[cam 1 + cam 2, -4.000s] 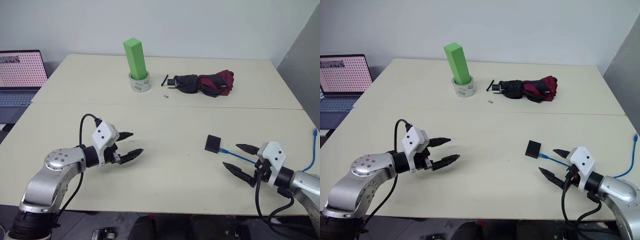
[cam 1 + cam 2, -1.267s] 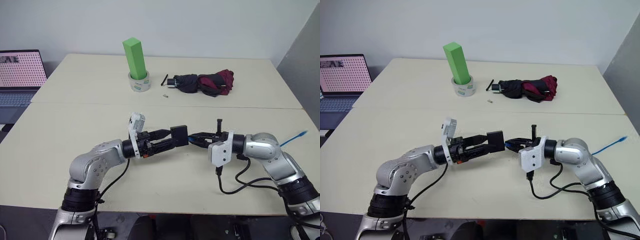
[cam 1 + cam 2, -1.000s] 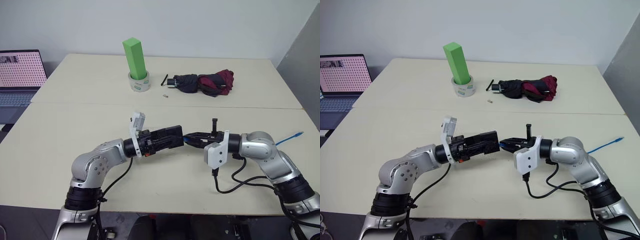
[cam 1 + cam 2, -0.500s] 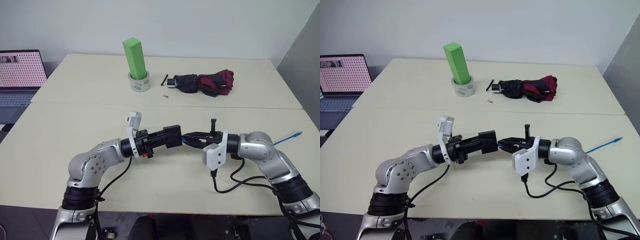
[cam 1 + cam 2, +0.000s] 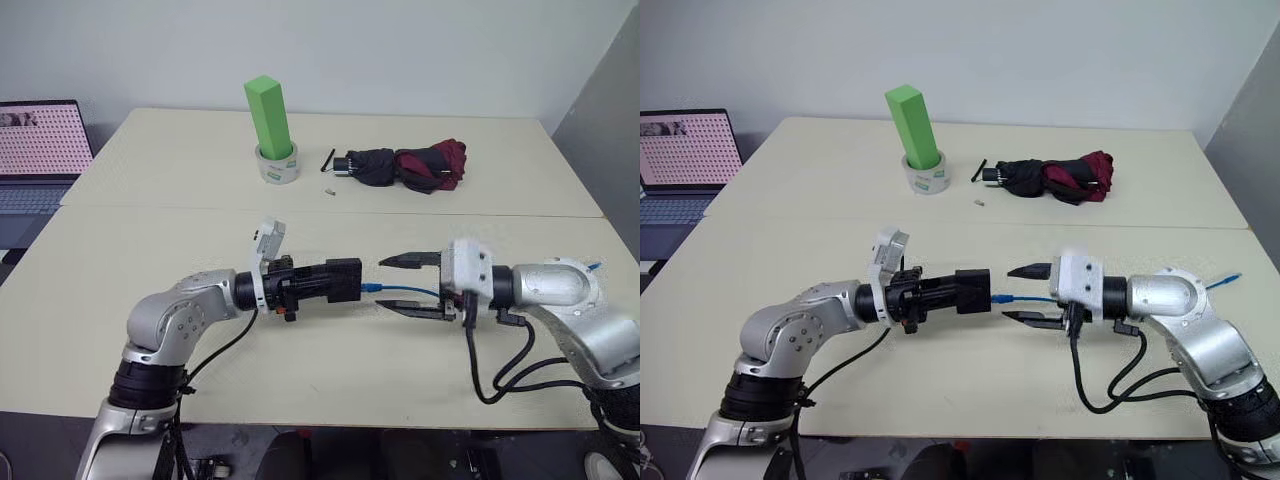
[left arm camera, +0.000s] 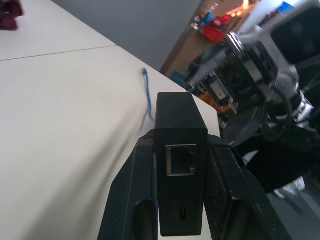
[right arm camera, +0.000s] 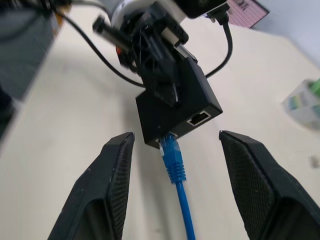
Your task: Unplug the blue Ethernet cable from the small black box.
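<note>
Left tool (image 5: 345,279) is clenched on the small black box (image 5: 343,279), held in the air above the near tabletop (image 5: 330,380), arm reaching toward the right. Right tool (image 5: 400,285) faces it from the right with its fingers spread wide, grasping nothing.

The blue Ethernet cable (image 5: 405,292) has its plug end at the box's right face and runs roughly level, left to right, between the right tool's two fingers without touching them. Its far end (image 5: 596,266) shows past the right arm, near the tabletop's right edge.

Head views hide the ports. Right wrist view shows the box (image 7: 177,107) with the blue plug (image 7: 171,150) at its lower edge, beside an open RJ45 socket; can't tell if the plug is seated or just out. Left wrist view shows the box (image 6: 179,165) between the left fingers (image 6: 139,195), another socket facing the camera, and a loose blue cable stretch (image 6: 148,97) lying on the tabletop.

Surface: two pale beige tabletops butted together. Far half, left to right: green block (image 5: 270,115) standing in a tape roll (image 5: 279,165), folded black-and-maroon umbrella (image 5: 410,166). Laptop (image 5: 38,150) off the left edge. Plain light wall behind.
</note>
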